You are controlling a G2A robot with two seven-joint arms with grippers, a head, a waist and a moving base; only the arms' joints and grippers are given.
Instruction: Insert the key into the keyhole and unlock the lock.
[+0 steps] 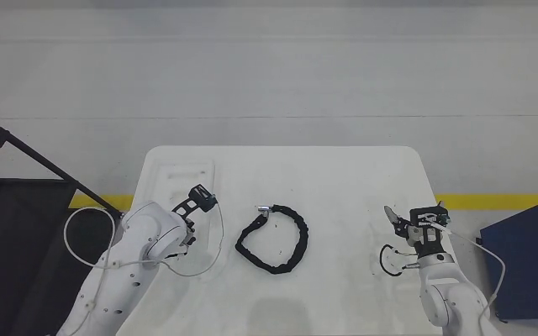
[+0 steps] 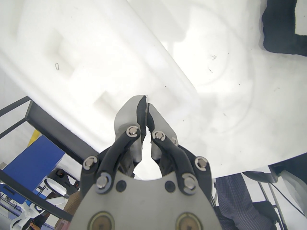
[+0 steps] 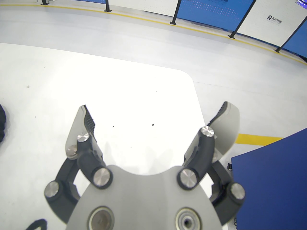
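A black sleeved chain lock (image 1: 273,238) lies in a loop at the middle of the white table (image 1: 353,181), its metal lock end (image 1: 266,206) at the loop's far side. Part of the black sleeve (image 2: 280,17) also appears in the left wrist view. My left gripper (image 1: 202,198) (image 2: 146,102) sits to the left of the loop, above the edge of a white foam tray (image 2: 72,48). Its fingers are shut on a thin flat metal piece, seemingly the key (image 2: 146,111), seen edge-on. My right gripper (image 1: 414,213) (image 3: 153,106) stands open near the table's right edge, with nothing in it.
The foam tray (image 1: 181,172) with moulded recesses occupies the table's back left corner. A blue box (image 3: 271,180) stands off the table's right side. Bare tabletop lies between the lock and the right gripper.
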